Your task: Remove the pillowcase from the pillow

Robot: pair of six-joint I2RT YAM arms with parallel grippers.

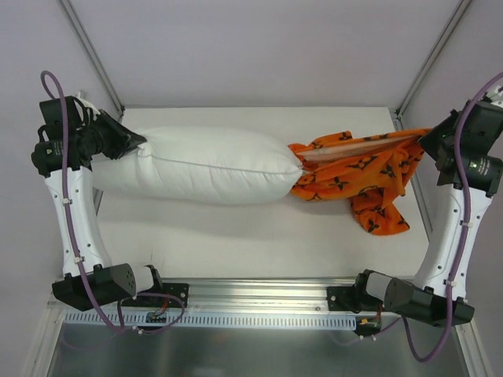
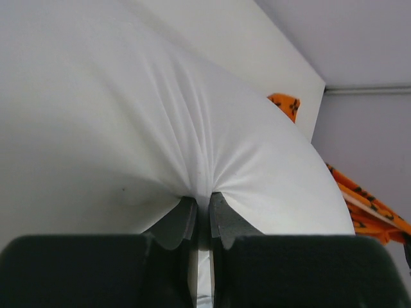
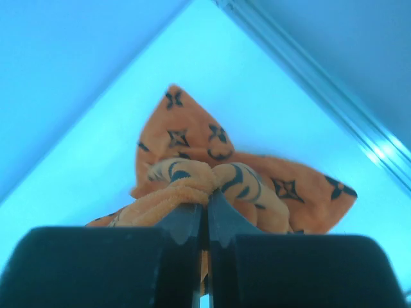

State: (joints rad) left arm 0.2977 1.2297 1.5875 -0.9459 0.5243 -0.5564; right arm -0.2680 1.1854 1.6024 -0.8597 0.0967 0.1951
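While the left gripper (image 2: 202,204) pinches the pillow (image 2: 128,115), the right gripper (image 3: 207,205) clamps the pillowcase (image 3: 192,144).

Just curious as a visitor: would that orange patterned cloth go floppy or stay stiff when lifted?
Probably floppy: the pillowcase bunches into folds where the right tool pinches it, and one corner trails loose. Likely light, since a small pinch holds it. Its fuzzy-looking weave should resist slipping.
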